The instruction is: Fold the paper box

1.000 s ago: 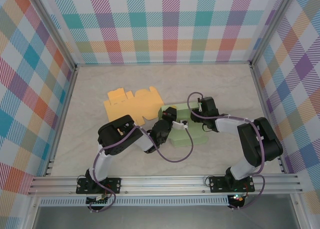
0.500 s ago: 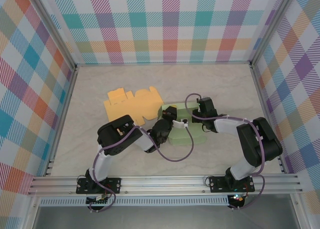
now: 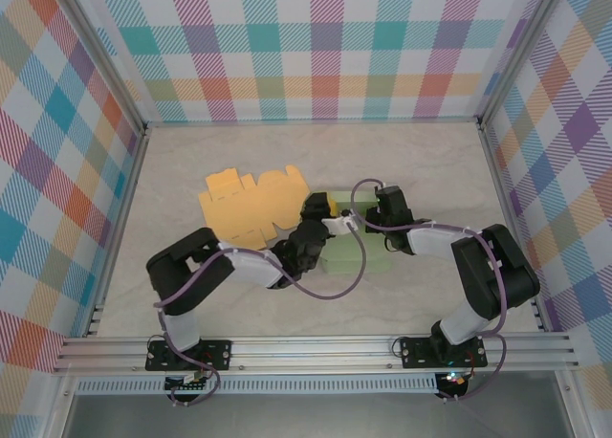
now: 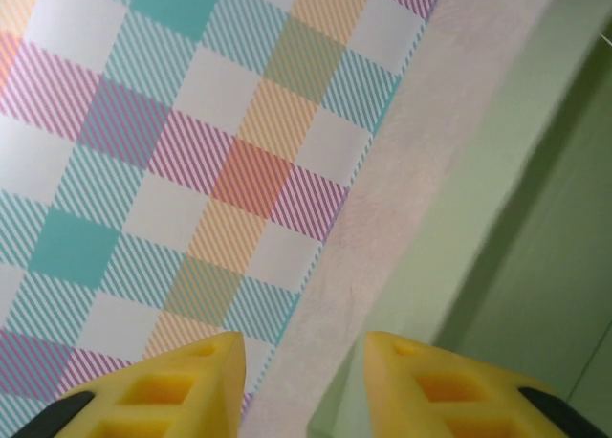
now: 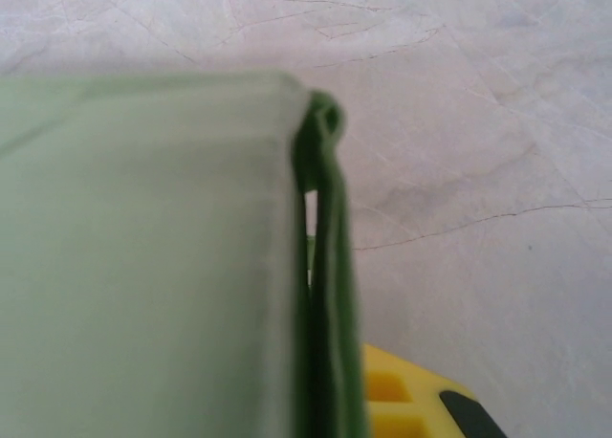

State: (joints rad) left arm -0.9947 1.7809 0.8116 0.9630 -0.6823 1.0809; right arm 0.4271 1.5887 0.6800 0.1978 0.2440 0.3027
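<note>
The green paper box (image 3: 378, 263) lies near the middle of the table (image 3: 449, 161), a little to the right, and partly under both wrists. It is not yet a finished box. In the right wrist view you see one broad green panel (image 5: 143, 256) that ends in a doubled edge (image 5: 325, 218), with the table behind it.

Compare this with one second ago. Your left arm (image 3: 191, 266) has stretched out, and its elbow now sits lower and more to the left. The left claw (image 3: 316, 207) has gone a bit farther from you, to the corner where the green box meets the orange cardboard sheet (image 3: 251, 207). The right claw (image 3: 381, 208) has stayed almost in place, over the far part of the box. The orange sheet lies flat in the same place as before, just beside the green box on its left.

The left claw stands partly open. In the left wrist view its two yellow pads (image 4: 182, 385) are apart, and between them you see the table and a sliver of green, with nothing gripped. The green box runs along the right side there, and the plaid wall (image 4: 172, 122) is beyond.

The right claw is closed on the doubled edge of the green box. One yellow pad (image 5: 402, 400) shows just to the right of that edge. The other is hidden behind the panel.
</note>
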